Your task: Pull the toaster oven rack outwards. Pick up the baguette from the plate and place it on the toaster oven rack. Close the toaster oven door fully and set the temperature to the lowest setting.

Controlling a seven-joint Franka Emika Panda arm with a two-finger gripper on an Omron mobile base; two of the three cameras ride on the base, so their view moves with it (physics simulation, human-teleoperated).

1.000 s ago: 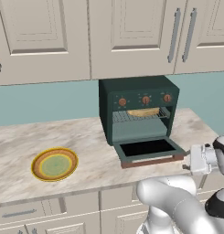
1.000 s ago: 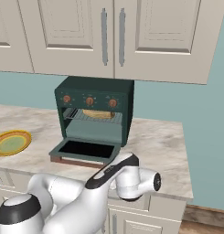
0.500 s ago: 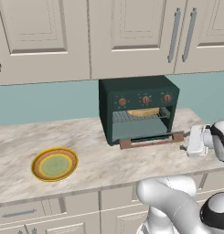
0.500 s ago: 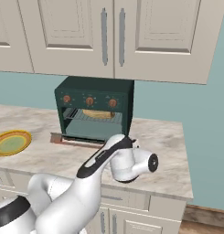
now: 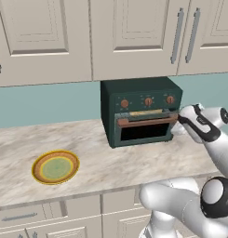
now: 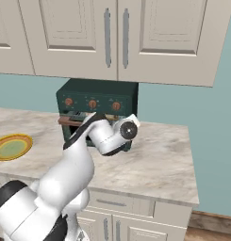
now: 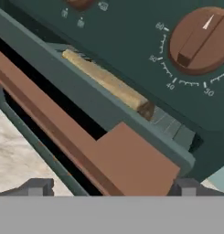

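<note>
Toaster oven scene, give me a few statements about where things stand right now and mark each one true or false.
1. The toaster oven door is shut flush against the oven. False: it is nearly up, but a gap remains along its top edge.
2. The baguette lies inside the toaster oven. True: the hand view shows it through the gap above the door.
3. The plate carries the baguette. False: the plate is bare.
4. The gripper is at the right end of the door's handle. True.
5. The oven has four knobs on its front. False: three show across its upper front.
</note>
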